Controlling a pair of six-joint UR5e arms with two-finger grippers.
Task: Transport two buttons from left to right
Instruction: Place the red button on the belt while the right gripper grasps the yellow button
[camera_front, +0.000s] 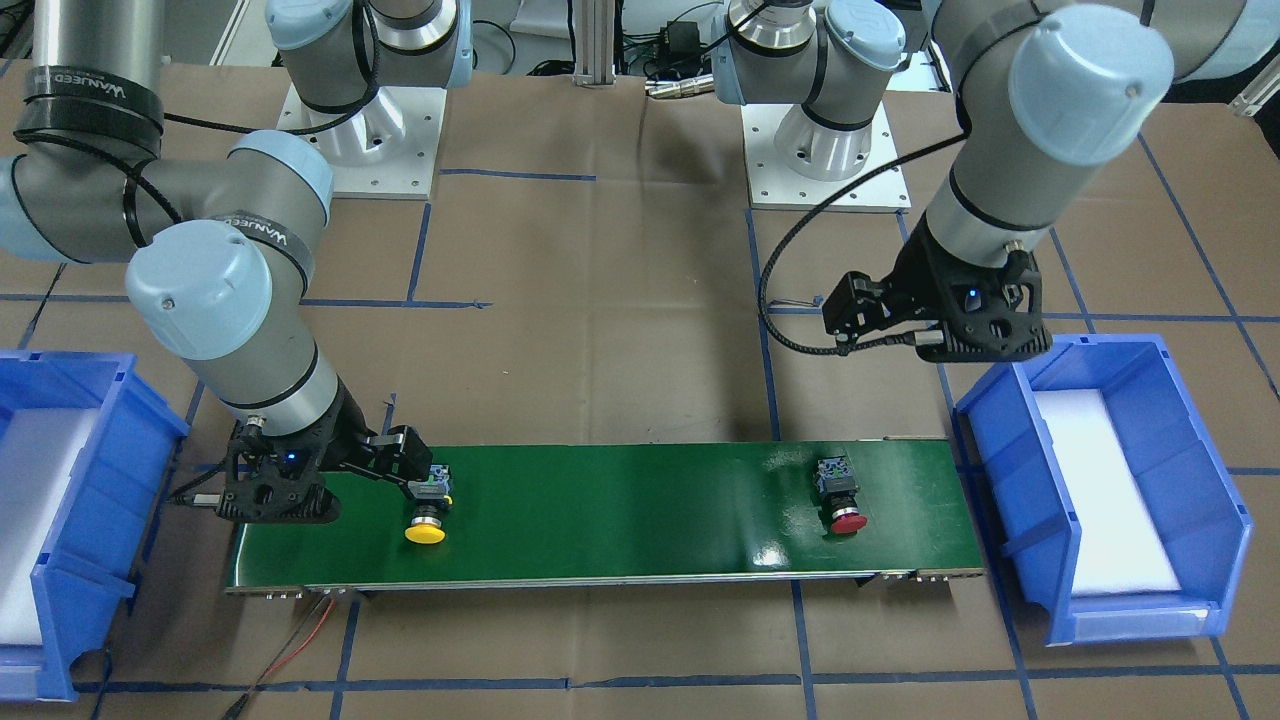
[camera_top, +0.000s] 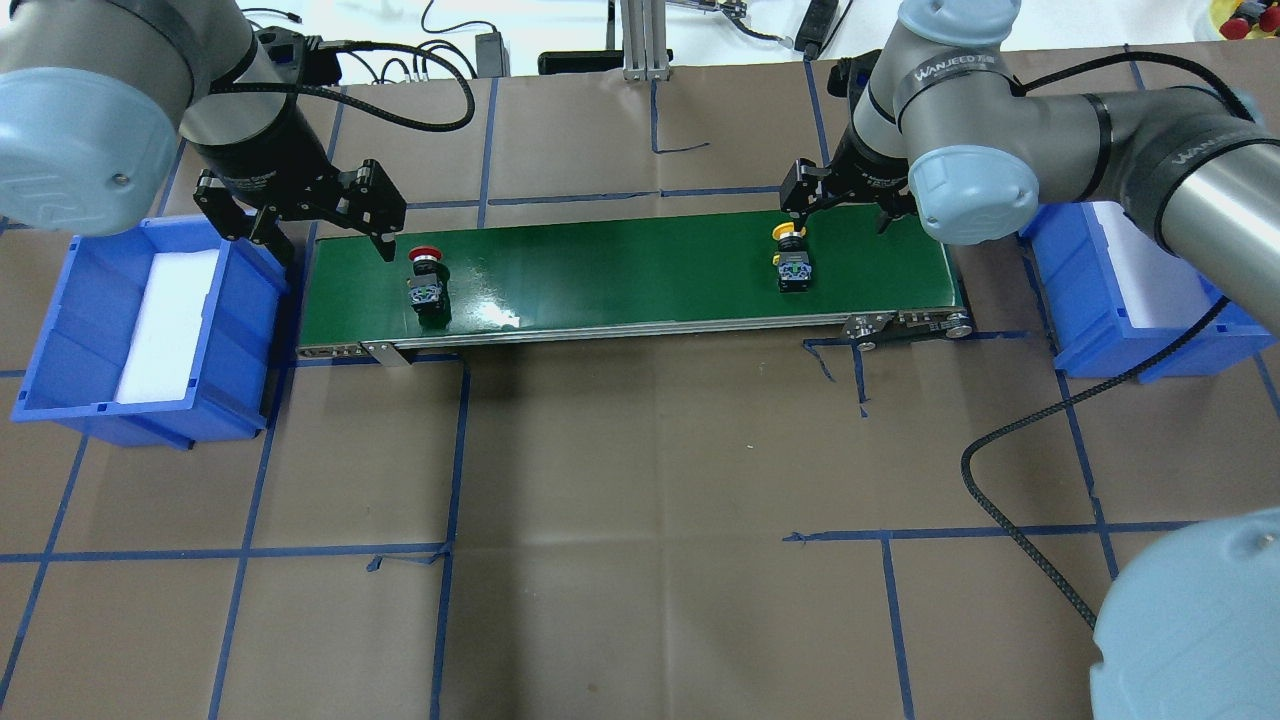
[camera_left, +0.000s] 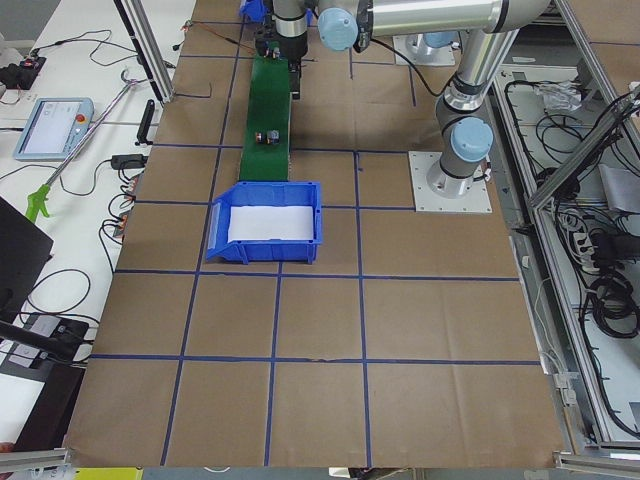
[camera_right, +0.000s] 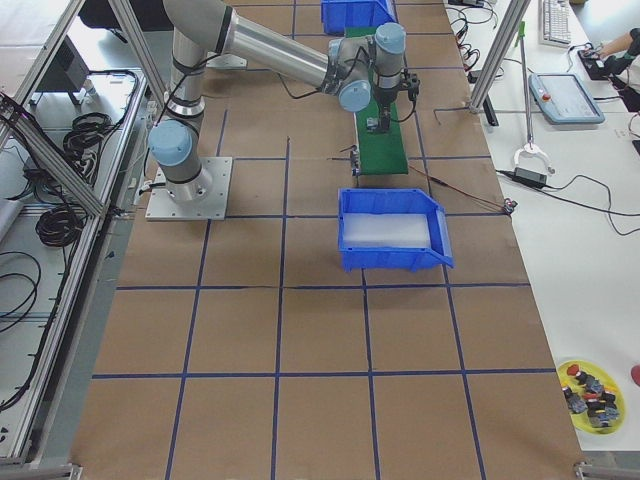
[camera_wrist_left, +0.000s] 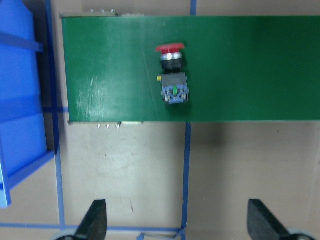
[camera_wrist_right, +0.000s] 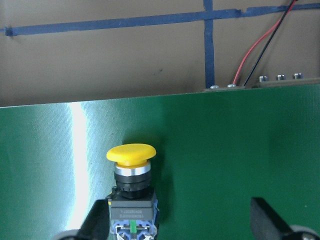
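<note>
Nearby: buttons (camera_top: 427, 278) on belt (camera_top: 620, 270) btwn bins (camera_top: 80, 330).

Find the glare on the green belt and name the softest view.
Front-facing view: bright patch on the green belt beside the red button. Overhead view: similar sheen near it. Right wrist view: vertical streak beside the yellow button. Left wrist view: softest, slightly blurred.

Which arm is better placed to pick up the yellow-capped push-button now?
Right: the right gripper, open, hovers above and beside the yellow-capped push-button on the green belt; the left gripper hangs open near the red-capped push-button at the other end.
</note>
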